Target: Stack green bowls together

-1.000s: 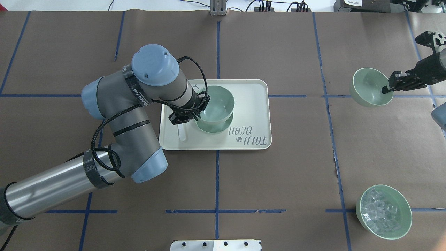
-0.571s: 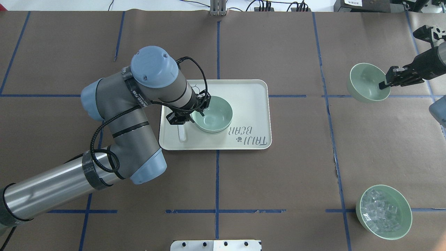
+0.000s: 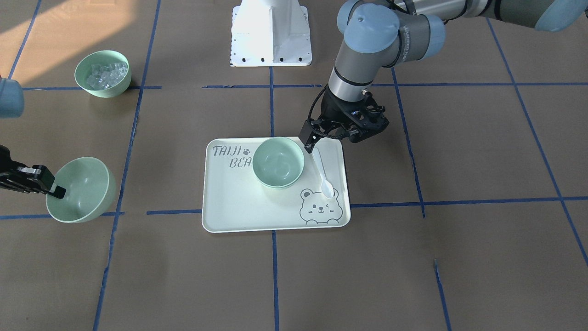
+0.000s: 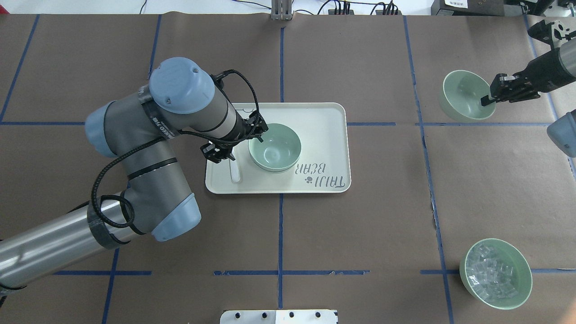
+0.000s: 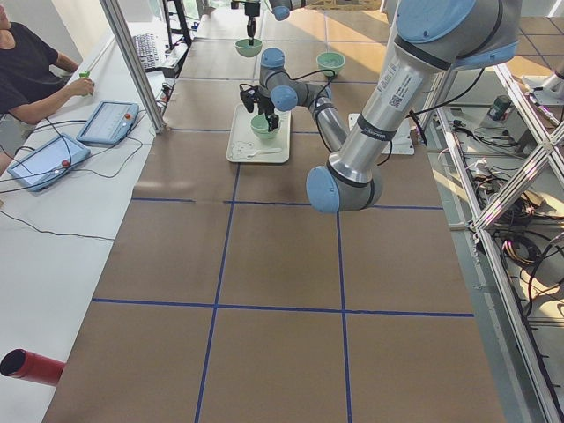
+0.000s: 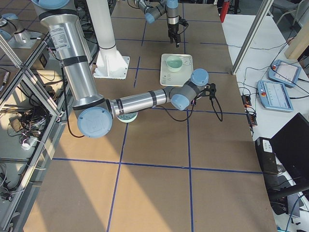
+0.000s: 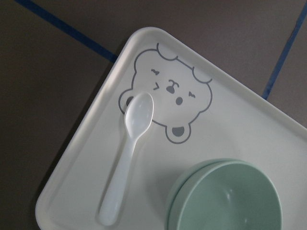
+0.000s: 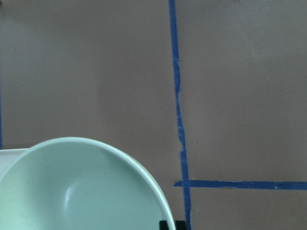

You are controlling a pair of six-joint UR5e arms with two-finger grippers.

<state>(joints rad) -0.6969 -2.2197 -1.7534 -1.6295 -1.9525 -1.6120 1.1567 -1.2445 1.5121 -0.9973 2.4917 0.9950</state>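
Two green bowls (image 4: 274,147) sit nested on the bear-print tray (image 4: 324,130); both rims show in the left wrist view (image 7: 225,196), and the stack also shows in the front view (image 3: 278,162). My left gripper (image 4: 219,155) is open and empty, just left of the stack and above the spoon's handle; it also shows in the front view (image 3: 308,143). My right gripper (image 4: 487,100) is shut on the rim of the third green bowl (image 4: 465,95) and holds it tilted above the table at the far right. This bowl also shows in the front view (image 3: 85,189) and the right wrist view (image 8: 81,191).
A white plastic spoon (image 4: 235,171) lies on the tray left of the stack. A green bowl of clear cubes (image 4: 495,273) stands at the near right. The robot's white base plate (image 4: 279,316) is at the near edge. Blue tape lines cross the brown table cover.
My left gripper lowered its bowl into the bowl on the tray, let go and drew back to the left. My right gripper carried its bowl farther away and slightly left.
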